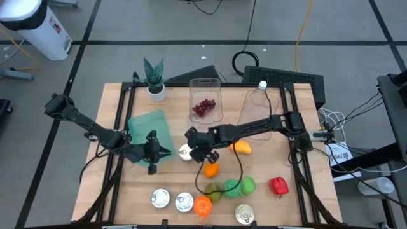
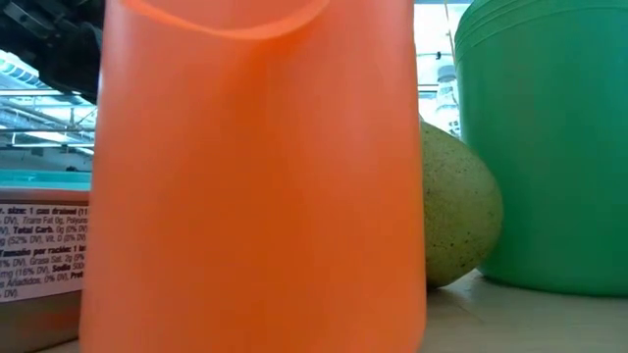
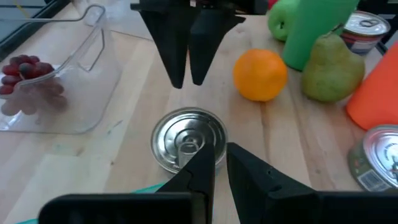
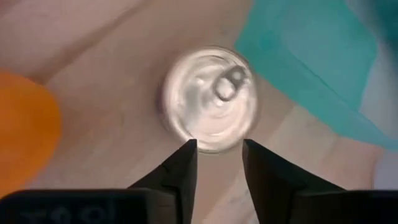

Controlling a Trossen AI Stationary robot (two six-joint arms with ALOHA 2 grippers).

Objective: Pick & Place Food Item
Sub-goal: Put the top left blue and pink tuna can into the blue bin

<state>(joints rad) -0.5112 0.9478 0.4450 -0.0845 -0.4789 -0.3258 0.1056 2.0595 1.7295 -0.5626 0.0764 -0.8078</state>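
A silver can (image 1: 184,153) stands upright on the wooden table, its pull-tab lid (image 3: 188,139) facing up. My right gripper (image 1: 193,149) hangs just above the can's far side, pointing steeply down, its fingers (image 4: 186,163) a little apart with nothing between them; the can (image 4: 208,99) lies just ahead of them. My left gripper (image 3: 220,168) is shut and stands short of the can on its left side, pointing at it, over the edge of a teal plate (image 1: 149,127). An orange (image 1: 211,170) lies to the right of the can.
A clear tub of red grapes (image 1: 204,105), a potted plant (image 1: 154,79) and a bottle (image 1: 261,95) stand at the back. A yellow fruit (image 1: 241,147), red pepper (image 1: 278,186), green cup (image 2: 545,147), pear (image 2: 456,201), orange cup (image 2: 255,176) and more cans (image 1: 160,198) crowd the front.
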